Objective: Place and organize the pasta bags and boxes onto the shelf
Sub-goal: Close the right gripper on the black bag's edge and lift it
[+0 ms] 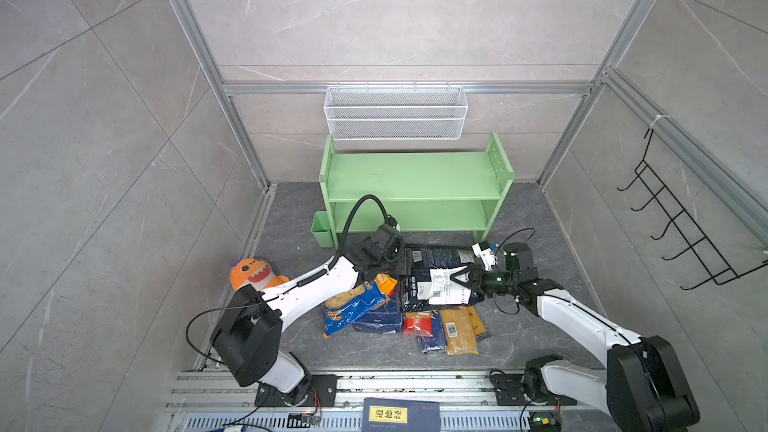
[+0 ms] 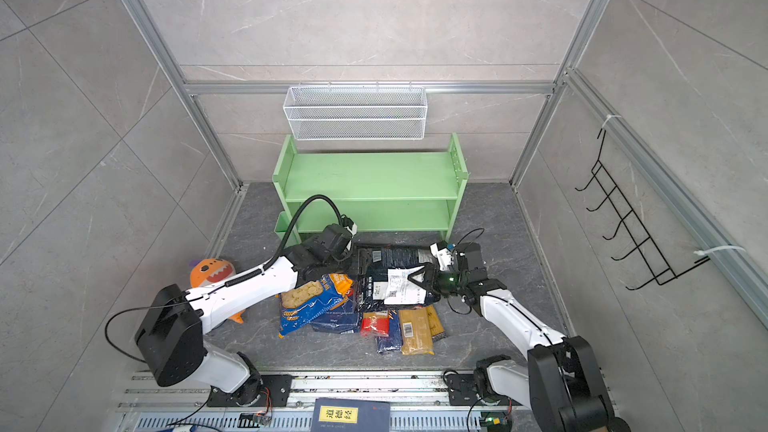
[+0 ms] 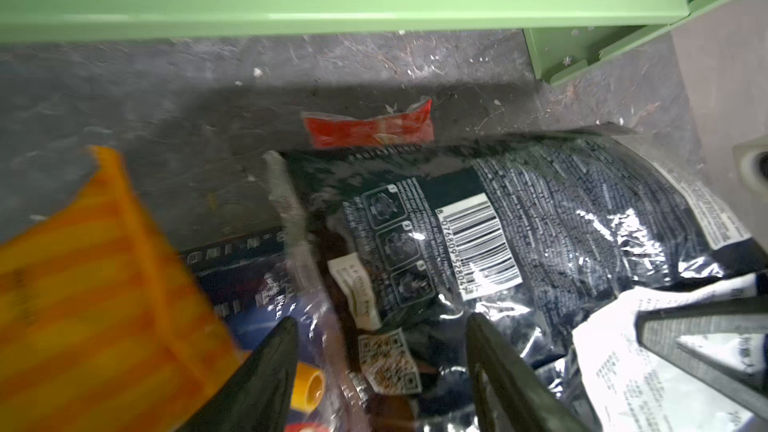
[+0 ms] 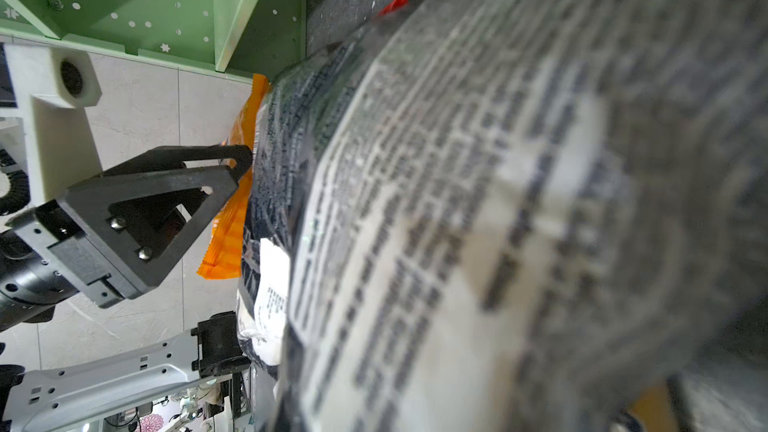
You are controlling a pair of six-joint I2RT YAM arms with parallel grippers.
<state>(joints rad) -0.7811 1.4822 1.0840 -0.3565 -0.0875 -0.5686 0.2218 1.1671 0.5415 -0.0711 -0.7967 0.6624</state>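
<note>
Pressed close against the right wrist camera, the large black bag (image 4: 457,201) fills that view with blurred label print. It lies on the floor just in front of the shelf (image 1: 415,178), by the shelf's right leg. The right gripper (image 1: 457,280) looks clamped on the bag's edge, one finger flat on the white label, its partner hidden beneath. The left gripper (image 3: 381,320) has its pincer wide, fingers spread either side of the bag's other end, gripping nothing. This reads as the start of a two-armed lift. Next, the left pincer likely needs to close on the crinkly film, then both arms raise the floppy bag level and carry it onto a tier. Both tiers of the shelf are bare. The small green cup (image 1: 321,232) on the shelf's left side looks empty, as does the white wire basket (image 1: 395,112) on the wall above the shelf. The blue-orange bag (image 1: 357,305), spaghetti packs (image 1: 459,332) and a blue box (image 1: 378,322) lie farther out in front of the shelf
</note>
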